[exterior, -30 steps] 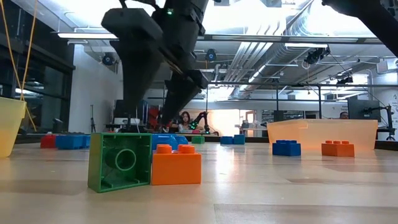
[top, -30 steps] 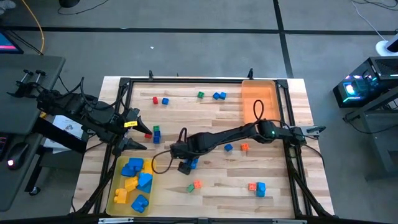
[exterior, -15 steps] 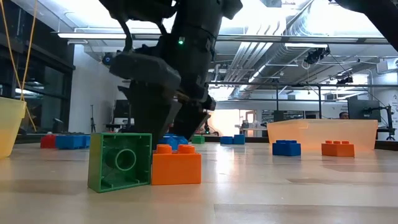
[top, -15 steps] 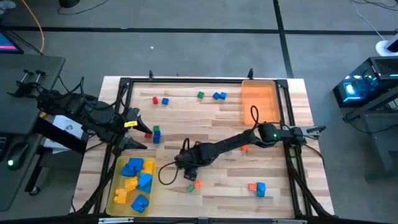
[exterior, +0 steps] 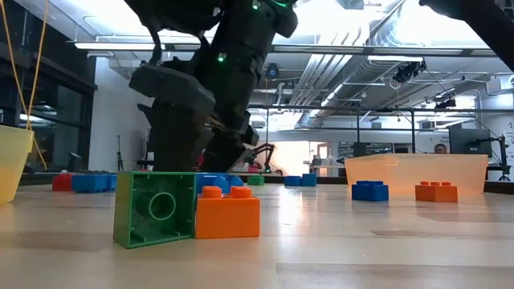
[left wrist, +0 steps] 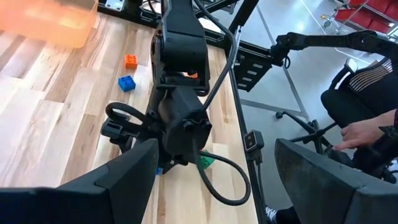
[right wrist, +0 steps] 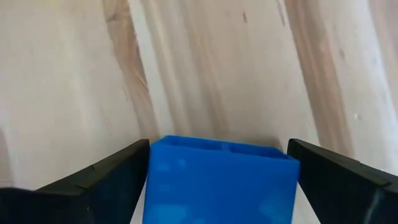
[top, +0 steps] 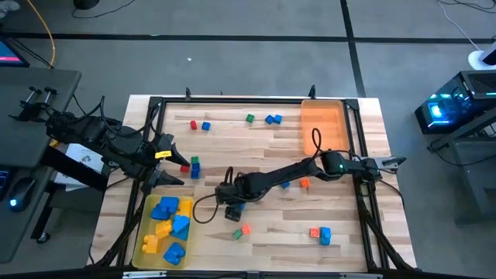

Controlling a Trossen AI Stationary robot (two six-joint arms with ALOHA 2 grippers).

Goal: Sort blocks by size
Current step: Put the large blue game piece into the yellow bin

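Note:
My right gripper (top: 232, 208) reaches to the table's middle left and is open around a blue block (right wrist: 221, 180), low over the wood. In the low view (exterior: 189, 152) it stands behind a green brick (exterior: 154, 209) joined to an orange one (exterior: 227, 213), which hide the block's lower part. My left gripper (top: 172, 163) waits open and empty at the table's left edge, beyond the yellow tray (top: 142, 232), which holds larger blue and yellow blocks. Small red, green, blue and orange blocks lie scattered on the table. My right gripper has the blue block's two opposite side walls (right wrist: 155, 180) between its two fingers (right wrist: 93, 186). The fingers point down at the table. The block's hollow underside does not face the wood. It rests on the table.
The orange tray (top: 322, 128) stands at the far right. Small blocks lie along the far edge (top: 273, 119), near the left gripper (top: 195, 167), under the right arm (top: 304, 184) and at the near right (top: 319, 233). The green and orange pair (top: 242, 231) lies just nearer than the right gripper.
My right gripper has come down toward the table. It has shifted a little toward the near edge and then partly back.

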